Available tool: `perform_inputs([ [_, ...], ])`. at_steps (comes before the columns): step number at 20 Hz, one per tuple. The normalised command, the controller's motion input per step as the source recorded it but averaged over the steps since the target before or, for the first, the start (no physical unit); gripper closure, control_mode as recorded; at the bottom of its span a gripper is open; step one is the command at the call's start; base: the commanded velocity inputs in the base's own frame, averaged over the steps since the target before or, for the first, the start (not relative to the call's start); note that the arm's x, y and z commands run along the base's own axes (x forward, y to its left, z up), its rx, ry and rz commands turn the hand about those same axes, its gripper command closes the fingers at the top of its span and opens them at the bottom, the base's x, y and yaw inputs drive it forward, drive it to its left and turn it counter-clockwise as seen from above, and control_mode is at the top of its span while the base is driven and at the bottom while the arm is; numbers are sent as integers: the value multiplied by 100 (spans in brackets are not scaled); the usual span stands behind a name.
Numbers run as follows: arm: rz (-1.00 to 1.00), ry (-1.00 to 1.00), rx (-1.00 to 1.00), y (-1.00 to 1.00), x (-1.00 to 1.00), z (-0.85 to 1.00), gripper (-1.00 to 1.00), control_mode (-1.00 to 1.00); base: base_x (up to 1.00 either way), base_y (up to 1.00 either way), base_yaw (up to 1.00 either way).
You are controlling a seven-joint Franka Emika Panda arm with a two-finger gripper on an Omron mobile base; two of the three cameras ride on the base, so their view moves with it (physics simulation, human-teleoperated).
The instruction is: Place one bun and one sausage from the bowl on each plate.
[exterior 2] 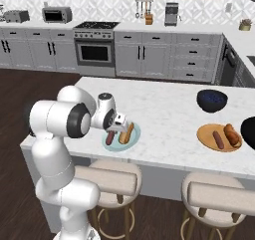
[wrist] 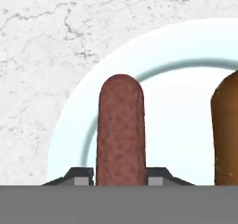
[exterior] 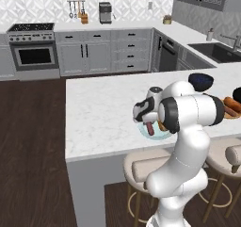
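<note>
My gripper (wrist: 120, 177) is shut on a reddish-brown sausage (wrist: 120, 125), one finger tip pressed to each side of it, low over the pale blue-green plate (wrist: 186, 46). A brown bun (wrist: 227, 130) lies on that plate beside the sausage. From the base, the gripper (exterior 2: 114, 130) hangs over the plate (exterior 2: 133, 140) near the counter's front edge, with the sausage (exterior 2: 109, 138) and the bun (exterior 2: 128, 133) there. The orange-brown plate (exterior 2: 205, 134) carries a sausage (exterior 2: 218, 140) and a bun (exterior 2: 231, 133). The black bowl (exterior 2: 248, 131) is cut by the right edge.
A smaller dark blue bowl (exterior 2: 211, 99) stands behind the orange-brown plate. Two padded stools (exterior 2: 107, 181) sit under the counter's front edge. The arm's elbow (exterior: 193, 110) hides part of the counter in the left base view. A sink (exterior: 219, 52) lies far right.
</note>
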Motion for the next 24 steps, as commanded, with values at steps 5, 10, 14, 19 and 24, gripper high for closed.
perform_inputs([
  [5, 0, 0, 0, 0, 0, 0, -100, -100, 0, 0, 0],
  [10, 0, -9, 0, 0, -2, 0, -100, -100, 0, 0, 0],
  [14, 0, -19, 0, -6, -8, 5, -100, -100, 0, 0, 0],
  [19, 0, -15, 0, 0, -65, 60, -100, -100, 0, 0, 0],
  [24, 0, 0, 0, 0, -78, 99, -100, -100, 0, 0, 0],
])
